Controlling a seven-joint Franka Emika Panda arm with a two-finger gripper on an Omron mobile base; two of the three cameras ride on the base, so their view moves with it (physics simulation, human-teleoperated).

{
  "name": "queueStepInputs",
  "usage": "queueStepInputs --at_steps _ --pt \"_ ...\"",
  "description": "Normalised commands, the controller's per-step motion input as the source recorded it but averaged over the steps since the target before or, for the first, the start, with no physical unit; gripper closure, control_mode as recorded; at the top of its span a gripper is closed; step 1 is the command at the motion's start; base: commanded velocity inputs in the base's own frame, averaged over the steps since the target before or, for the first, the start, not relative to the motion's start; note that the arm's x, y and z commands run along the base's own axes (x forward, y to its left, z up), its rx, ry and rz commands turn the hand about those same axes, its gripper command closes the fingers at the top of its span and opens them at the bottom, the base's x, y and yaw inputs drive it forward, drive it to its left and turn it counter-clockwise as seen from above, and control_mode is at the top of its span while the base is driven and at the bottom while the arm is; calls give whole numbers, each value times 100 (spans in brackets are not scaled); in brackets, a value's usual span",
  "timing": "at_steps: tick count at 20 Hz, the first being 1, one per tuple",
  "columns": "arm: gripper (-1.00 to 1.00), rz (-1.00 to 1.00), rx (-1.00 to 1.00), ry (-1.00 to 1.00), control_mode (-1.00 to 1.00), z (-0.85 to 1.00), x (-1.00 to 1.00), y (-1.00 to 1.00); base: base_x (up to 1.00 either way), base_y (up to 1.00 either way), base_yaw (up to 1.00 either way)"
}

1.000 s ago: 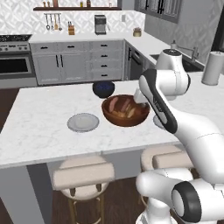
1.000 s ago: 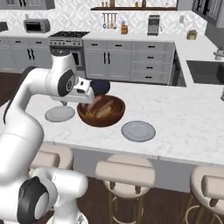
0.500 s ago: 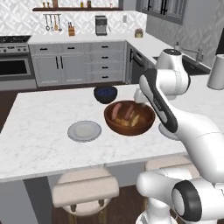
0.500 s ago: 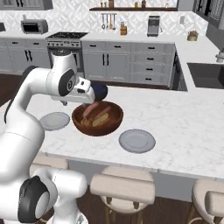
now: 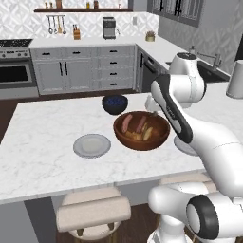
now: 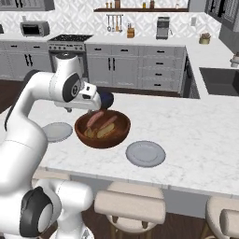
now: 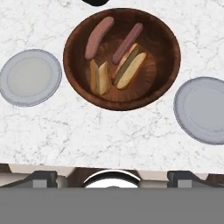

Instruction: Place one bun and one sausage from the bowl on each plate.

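Note:
The brown wooden bowl point(image 7: 164, 52) lies straight below my gripper point(image 7: 113, 176), whose fingertips point(image 7: 43, 177) stand far apart, open and holding nothing. Inside it are two sausages point(image 7: 98, 37) side by side at the far side and two buns point(image 7: 130, 69), one of them point(image 7: 99, 78) split open. A bare light-grey plate point(image 7: 29, 76) sits to the bowl's left and another plate point(image 7: 203, 109) to its right, both on the marble island. In the left base view the bowl point(image 5: 142, 142) is at mid counter, and my arm partly covers the right plate point(image 5: 186, 146).
A small dark blue-black bowl point(image 5: 115, 104) stands just behind the wooden bowl. The island's near edge point(image 6: 140, 179) has padded stools point(image 6: 130, 205) under it. Cabinets, a stove and a sink run along the far walls.
The whole picture has shifted as the base drove, and the bowl and plates now sit a little lower in the base views. My hand stays above the bowl, still open.

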Motion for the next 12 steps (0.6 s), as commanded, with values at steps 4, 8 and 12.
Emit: queueStepInputs --at_steps 4,8,12 --pt "-100 -4 0 0 -100 0 74 5 0 0 0" --pt "-100 -11 3 3 -100 -18 100 -1 0 0 0" --pt "-100 -14 9 5 -100 -43 92 -20 0 0 0"
